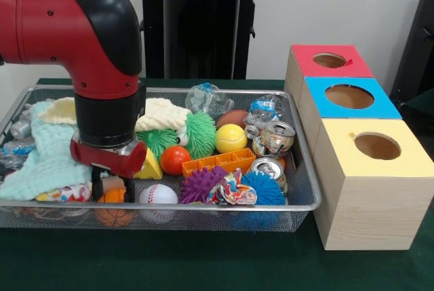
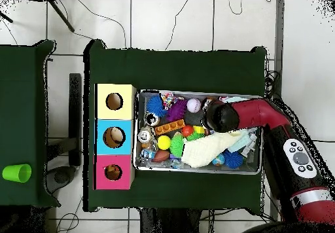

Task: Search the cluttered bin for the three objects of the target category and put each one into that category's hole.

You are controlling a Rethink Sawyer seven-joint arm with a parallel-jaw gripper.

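The gripper (image 1: 103, 186) sits low in the bin (image 1: 302, 203) at lower left of the front view, among cloth and small balls — its claw is apart. Target category unconfirmed; three holed boxes (image 1: 369, 189) stand at right, ready for drops.

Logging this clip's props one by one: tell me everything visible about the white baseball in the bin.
The baseball is a small white ball with red stitching, matte and leather-like, whole and unmarked. It lies at the front of the wire mesh bin, close behind the rim, between an orange basketball-patterned ball and a purple spiky ball; whether it touches them is unclear. The gripper hangs near it, not holding it.
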